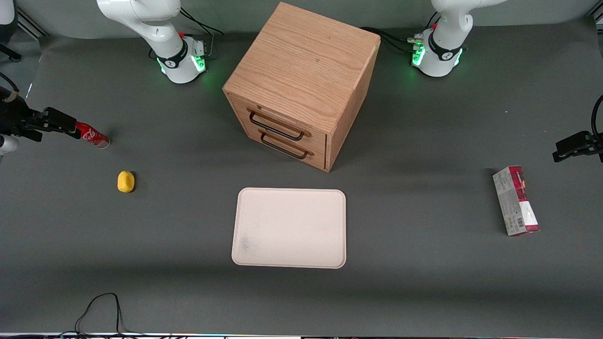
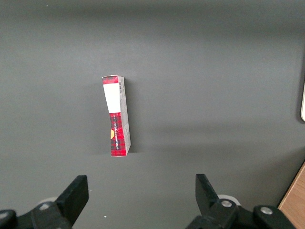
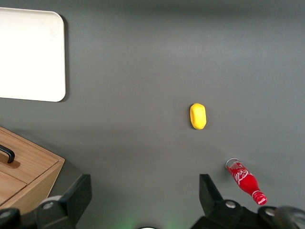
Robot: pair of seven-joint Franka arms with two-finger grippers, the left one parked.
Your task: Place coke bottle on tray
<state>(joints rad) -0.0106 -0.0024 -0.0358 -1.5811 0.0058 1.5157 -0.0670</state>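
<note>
Gripper [image 3: 143, 195] jaws spread open, empty, above bare mat. Coke bottle [image 3: 246, 182] lies just outside one finger [image 3: 213, 193], untouched. Tray [image 3: 29, 55] well apart.

front view: high, steep downward look over the whole dark grey table [image 1: 188, 292], facing both arm bases. right wrist view: looks straight down from well above past the black gripper [image 3: 143, 200], fingers apart; shares the small yellow lump [image 3: 198, 116], slim red coke bottle [image 3: 245, 181], cream rectangular tray [image 3: 28, 57]. left wrist view: downward too, sharing the red-and-grey carton [image 2: 116, 117].
</note>
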